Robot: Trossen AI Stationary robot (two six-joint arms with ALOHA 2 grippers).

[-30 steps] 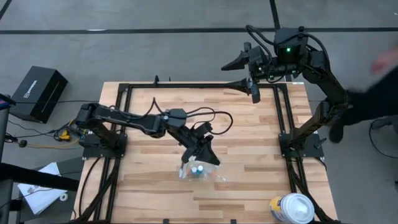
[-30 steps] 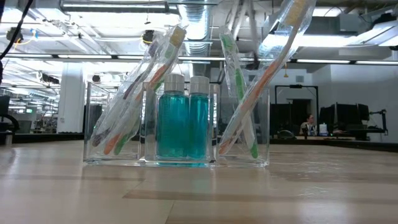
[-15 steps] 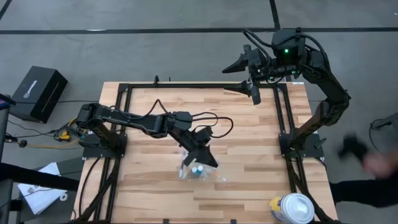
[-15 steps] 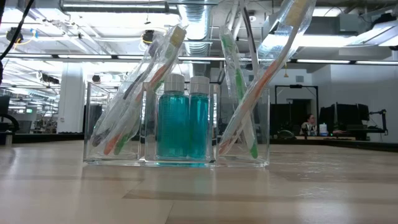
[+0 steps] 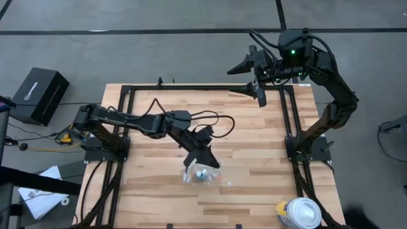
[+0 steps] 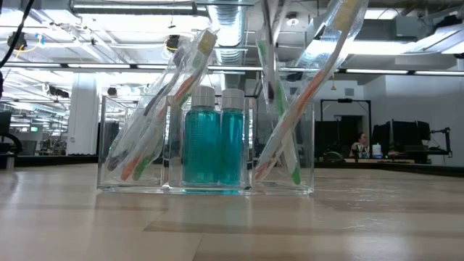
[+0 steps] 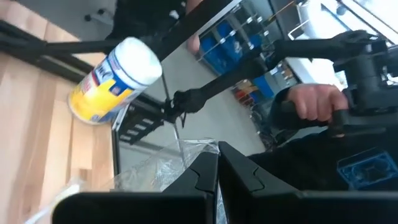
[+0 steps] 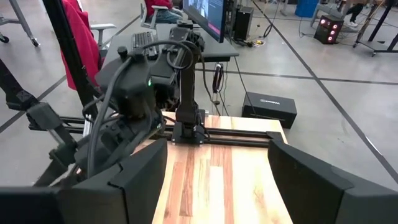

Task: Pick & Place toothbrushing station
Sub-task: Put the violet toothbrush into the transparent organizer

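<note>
Toothbrushes (image 6: pixel 163 109) lean in the clear holder (image 6: pixel 206 145), directly beneath the left gripper (image 5: pixel 205 154), whose fingers are pressed together on a wrapped toothbrush (image 7: pixel 166 167). A tilted release could topple the holder or snag neighbouring wrappers.

canister (image 5: pixel 297 212) | table (image 5: pixel 254 159) corner (white lid) | black box (image 5: pixel 39 95) | floor

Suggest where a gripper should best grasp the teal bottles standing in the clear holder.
Probably by the white caps, coming straight down: the teal bottles stand upright in the clear holder middle compartment, walled by it, with wrapped toothbrushes leaning on both sides.
</note>
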